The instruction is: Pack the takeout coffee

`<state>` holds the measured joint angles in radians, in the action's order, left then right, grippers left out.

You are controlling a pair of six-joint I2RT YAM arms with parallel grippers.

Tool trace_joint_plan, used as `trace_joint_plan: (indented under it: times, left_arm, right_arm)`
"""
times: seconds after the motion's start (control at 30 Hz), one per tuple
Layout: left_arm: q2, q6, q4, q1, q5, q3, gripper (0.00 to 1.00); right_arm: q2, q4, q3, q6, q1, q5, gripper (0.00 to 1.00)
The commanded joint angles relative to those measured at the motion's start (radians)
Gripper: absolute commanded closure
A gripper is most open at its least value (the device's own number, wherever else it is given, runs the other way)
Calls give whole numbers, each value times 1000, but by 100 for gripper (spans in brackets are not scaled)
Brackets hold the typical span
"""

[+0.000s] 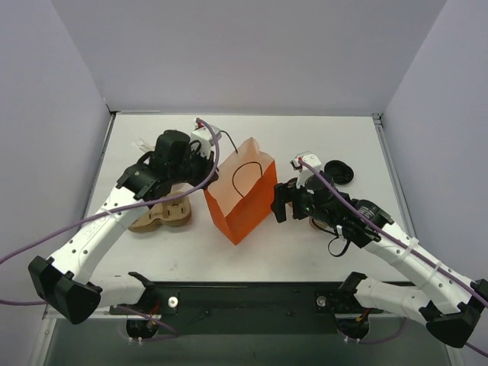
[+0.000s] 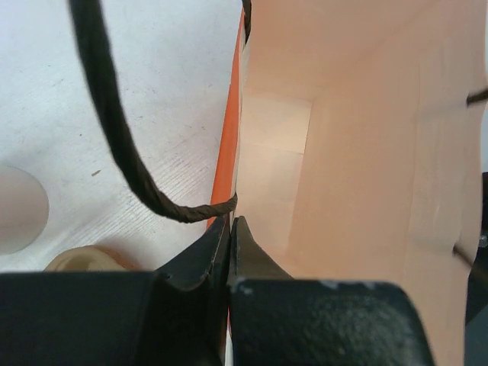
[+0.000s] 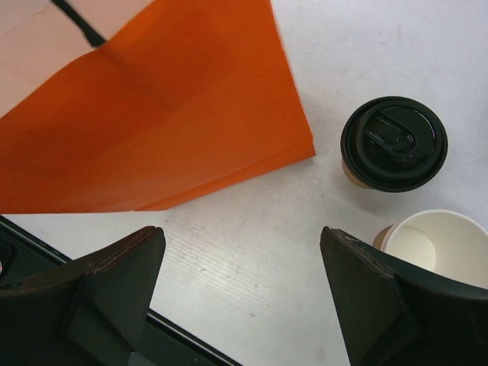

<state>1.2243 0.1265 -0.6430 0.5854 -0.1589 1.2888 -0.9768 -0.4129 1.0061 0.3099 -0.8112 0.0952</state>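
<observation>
Your left fingers [image 2: 194,263] are pressed together on the rim of the orange paper bag [image 1: 242,204], pinching its wall just below the black twisted-cord handle [image 2: 114,133]. Judged purpose: to hold the mouth open and stop the bag from tipping. The left wrist view looks straight down the pale interior and nothing shows in it. The bag stands near the middle of the white counter [image 1: 320,137]. Your right fingers [image 3: 114,282] are spread wide with nothing between them, hovering over bare counter just right of the bag. The takeout coffee, a small tan kraft-paper cup with a black plastic lid [image 3: 393,143], stands upright to the right of the bag, toward the right edge. It is apart from the bag's corner and touched by neither finger; in the top view the right arm hides most of it. Just beside it, partly behind one right finger, is a lidless tan paper cup [image 3: 433,242], which is not the one to take. Judgement: the grasp has not begun. You need to shift the open fingers to straddle the lidded cup. Its neighbour sits close enough to be knocked.
</observation>
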Motion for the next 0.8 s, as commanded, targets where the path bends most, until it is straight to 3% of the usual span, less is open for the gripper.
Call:
trace_joint_plan:
  times: [0.0,0.13,0.17,0.33,0.4,0.6,0.77]
  left_arm:
    - [50,-41,6,-19,-25,72,94]
    - [44,-42,-12,-35,32,73,71]
    - [44,-56,-17,-35,41,78,57]
    - [-6,-41,-20,-35,179,115,42]
    - [-37,-1,-41,-35,306,135,29]
    - [-146,73,-104,-36,468,188,21]
    - [-210,137,-182,-44,642,117,21]
  right_arm:
    - [27,-29,42,12,4,32,13]
    - [44,-38,34,15,4,40,13]
    - [44,-40,34,17,4,41,14]
    - [52,-49,40,17,4,38,13]
    - [58,-58,42,17,3,28,13]
    - [89,-79,11,35,4,32,14]
    - [102,-101,9,50,4,35,14]
